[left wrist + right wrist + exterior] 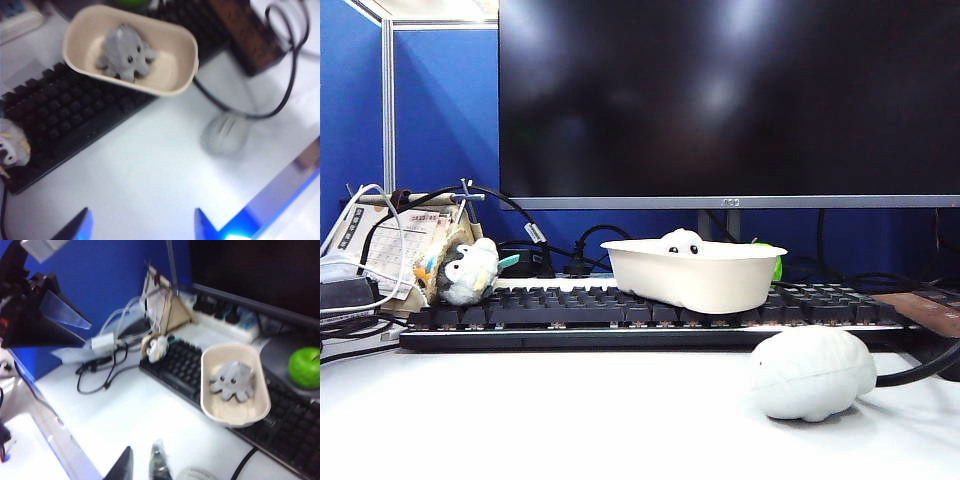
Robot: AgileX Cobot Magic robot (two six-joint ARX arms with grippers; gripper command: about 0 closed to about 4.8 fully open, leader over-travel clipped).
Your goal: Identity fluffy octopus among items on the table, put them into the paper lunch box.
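Note:
The fluffy octopus sits inside the paper lunch box, which rests on a black keyboard. Only its head and eyes show over the rim in the exterior view. Both wrist views look down on the octopus lying in the box. My left gripper hovers over the bare white table, well back from the box, with its jaws partly open and nothing between them. My right gripper is above the table, its jaws a narrow gap apart and empty. Neither gripper shows in the exterior view.
An eyeless white plush lump lies on the table in front of the keyboard. A small grey and white plush sits at the keyboard's left end. Behind stand a monitor, cables and a green apple.

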